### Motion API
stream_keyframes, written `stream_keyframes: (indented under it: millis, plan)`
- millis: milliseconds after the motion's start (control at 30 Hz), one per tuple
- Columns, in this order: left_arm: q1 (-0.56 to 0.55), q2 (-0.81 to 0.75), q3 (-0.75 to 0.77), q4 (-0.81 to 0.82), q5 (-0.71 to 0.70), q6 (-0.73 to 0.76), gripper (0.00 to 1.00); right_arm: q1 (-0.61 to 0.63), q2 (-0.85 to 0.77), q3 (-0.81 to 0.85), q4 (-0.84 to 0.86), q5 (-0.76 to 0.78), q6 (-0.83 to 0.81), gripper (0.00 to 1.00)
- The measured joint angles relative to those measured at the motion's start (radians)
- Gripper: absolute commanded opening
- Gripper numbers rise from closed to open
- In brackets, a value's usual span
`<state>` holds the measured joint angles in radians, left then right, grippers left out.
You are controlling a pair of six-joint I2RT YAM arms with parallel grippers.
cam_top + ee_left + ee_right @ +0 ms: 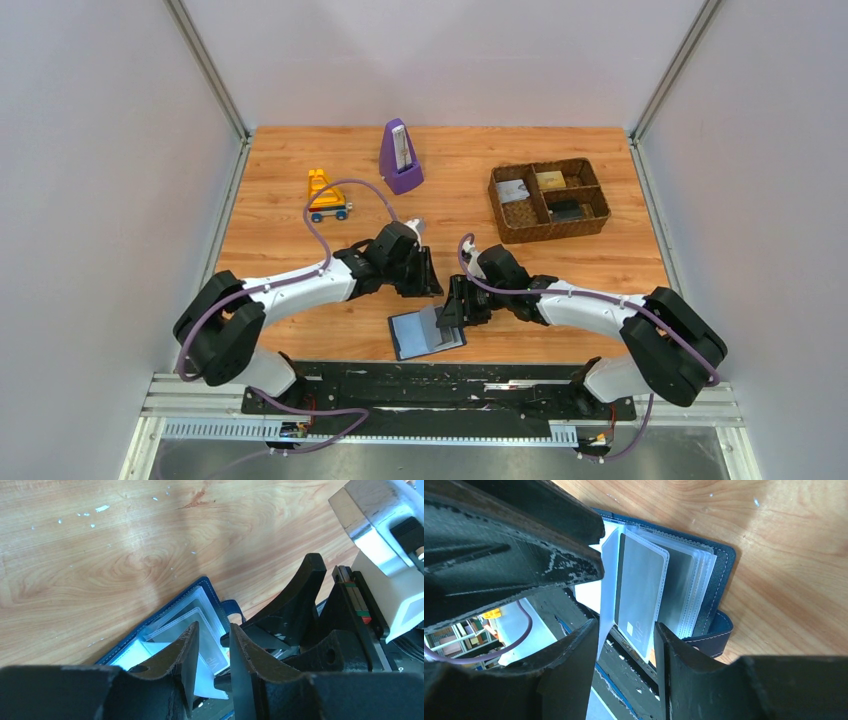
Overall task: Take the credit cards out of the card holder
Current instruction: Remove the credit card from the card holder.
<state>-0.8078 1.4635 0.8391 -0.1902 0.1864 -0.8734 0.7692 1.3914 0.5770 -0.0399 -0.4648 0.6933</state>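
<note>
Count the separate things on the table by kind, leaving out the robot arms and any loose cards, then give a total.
Card holder: 1
Woven basket: 1
Purple metronome: 1
Yellow toy vehicle: 1
Total: 4

robot lab: white enclosure walls (100, 150), wooden table (280, 200)

A light orange-brown wood-grain worktop (450, 215) is boxed in by plain pale grey walls (100, 150) on the left, back and right. Slim silver metal posts (205, 65) rise at both back corners. Soft, even light falls throughout; small white specks dot the wood.
</note>
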Motion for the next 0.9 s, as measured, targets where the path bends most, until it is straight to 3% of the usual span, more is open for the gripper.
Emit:
stream_keyframes:
  millis: [500,900]
  plan:
    - [0.0,0.066,0.003,-0.038,0.101,0.003,0.35,0.0,-0.008,0.0,0.0,0.002,0.0,0.47]
    - [0.0,-0.002,-0.011,-0.153,0.082,0.045,0.35,0.001,-0.064,0.0,-0.039,0.013,0.0,0.47]
